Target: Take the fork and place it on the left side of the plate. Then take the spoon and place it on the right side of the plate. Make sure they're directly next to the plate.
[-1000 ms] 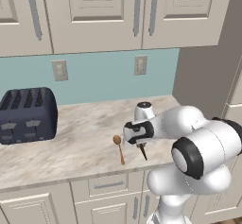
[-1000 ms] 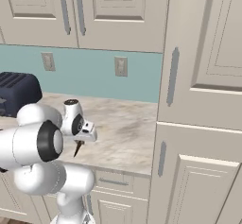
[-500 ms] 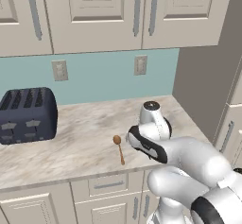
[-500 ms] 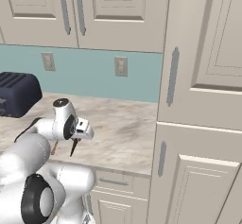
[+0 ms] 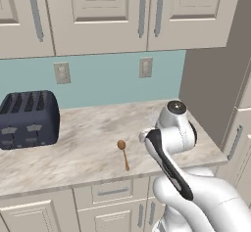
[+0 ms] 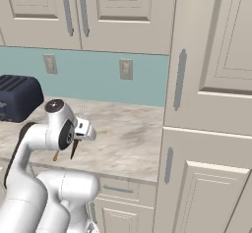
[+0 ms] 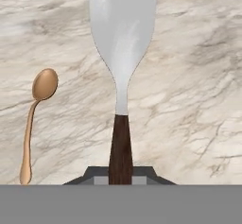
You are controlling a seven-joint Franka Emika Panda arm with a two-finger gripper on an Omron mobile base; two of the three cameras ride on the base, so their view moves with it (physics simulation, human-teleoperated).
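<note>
In the hand view my gripper point(image 7: 121, 173) is shut on the dark handle of the fork point(image 7: 122, 38), whose silvery tines point away from the hand over the marble counter point(image 7: 189, 76). The right base view shows the gripper point(image 6: 80, 130) above the counter with the fork point(image 6: 74, 149) held in it, handle end down. The orange-brown wooden spoon point(image 7: 34, 119) lies flat on the counter left of the fork, bowl toward the wall; it also lies near the counter's front edge as the spoon point(image 5: 123, 153). The plate is out of view.
A dark blue toaster point(image 5: 28, 119) stands at the counter's left end. A tall cabinet point(image 6: 211, 129) closes off the counter on the right. Wall outlets point(image 5: 145, 67) sit on the teal backsplash, and upper cabinets hang above.
The arm has folded, its elbow swinging down toward the base. The hand stays at about the same spot above the counter, the fork still in its grip. The spoon has not moved.
</note>
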